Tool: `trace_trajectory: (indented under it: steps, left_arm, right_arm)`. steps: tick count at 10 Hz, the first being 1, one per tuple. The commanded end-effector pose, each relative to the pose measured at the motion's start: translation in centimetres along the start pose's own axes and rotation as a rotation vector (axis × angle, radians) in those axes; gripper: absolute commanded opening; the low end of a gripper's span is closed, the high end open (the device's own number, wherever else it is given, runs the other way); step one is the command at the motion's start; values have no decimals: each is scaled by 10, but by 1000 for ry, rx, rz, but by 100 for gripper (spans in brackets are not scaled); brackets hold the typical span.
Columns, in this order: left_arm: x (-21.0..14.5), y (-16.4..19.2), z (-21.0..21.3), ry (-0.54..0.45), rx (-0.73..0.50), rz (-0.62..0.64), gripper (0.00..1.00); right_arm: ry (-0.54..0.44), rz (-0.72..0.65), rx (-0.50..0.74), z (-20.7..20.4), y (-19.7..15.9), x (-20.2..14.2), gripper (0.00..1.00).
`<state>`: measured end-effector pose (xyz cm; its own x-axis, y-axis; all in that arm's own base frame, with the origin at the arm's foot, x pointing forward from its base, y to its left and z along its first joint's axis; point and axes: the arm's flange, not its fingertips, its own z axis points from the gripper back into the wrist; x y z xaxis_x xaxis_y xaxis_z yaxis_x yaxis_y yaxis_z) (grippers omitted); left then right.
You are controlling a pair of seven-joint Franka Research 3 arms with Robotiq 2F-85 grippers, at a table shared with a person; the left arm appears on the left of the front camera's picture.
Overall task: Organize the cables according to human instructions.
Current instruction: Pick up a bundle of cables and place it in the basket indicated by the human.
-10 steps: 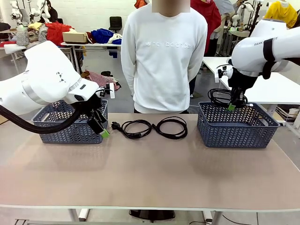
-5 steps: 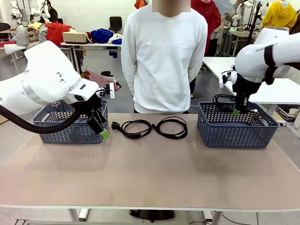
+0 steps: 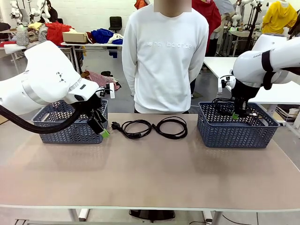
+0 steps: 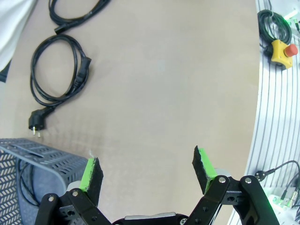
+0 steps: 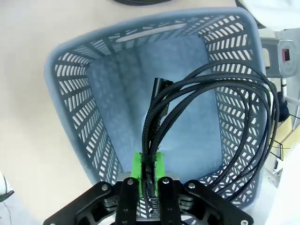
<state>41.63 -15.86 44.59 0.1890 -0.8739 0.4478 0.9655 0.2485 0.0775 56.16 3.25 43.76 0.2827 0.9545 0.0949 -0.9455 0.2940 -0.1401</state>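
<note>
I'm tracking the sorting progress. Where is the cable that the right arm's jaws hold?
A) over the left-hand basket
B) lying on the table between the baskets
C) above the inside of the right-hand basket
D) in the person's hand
C: the right arm's jaws pinch the coiled cable, and its loops hang over the inside of the right-hand basket.

Bright, even light from overhead. Front view sharp, no glare. Soft pale shadows fall on the surface [image 3: 150, 173] toward 6 o'clock. Wrist views wide-angle, lines bowed at the edges. Left claw [image 4: 145, 161] slightly soft-focus at 6 o'clock.
</note>
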Motion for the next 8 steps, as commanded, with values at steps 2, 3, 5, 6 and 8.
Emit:
trace_trajectory:
  steps: [2, 3, 5, 6, 8]
  left_arm:
    - [-1, 1, 3, 6, -9, 5, 100]
    - [-1, 1, 3, 6, -9, 5, 100]
    - [-1, 1, 3, 6, -9, 5, 100]
    - [-1, 1, 3, 6, -9, 5, 100]
    - [-1, 1, 3, 6, -9, 5, 100]
  right_arm:
    - [-22, -7, -17, -4, 0, 0, 44]
    - [-29, -8, -13, -4, 0, 0, 51]
    - [-44, -22, -12, 3, 1, 0, 70]
    - [-45, -26, -7, 5, 2, -1, 83]
    - [-49, -27, 2, 5, 2, -2, 100]
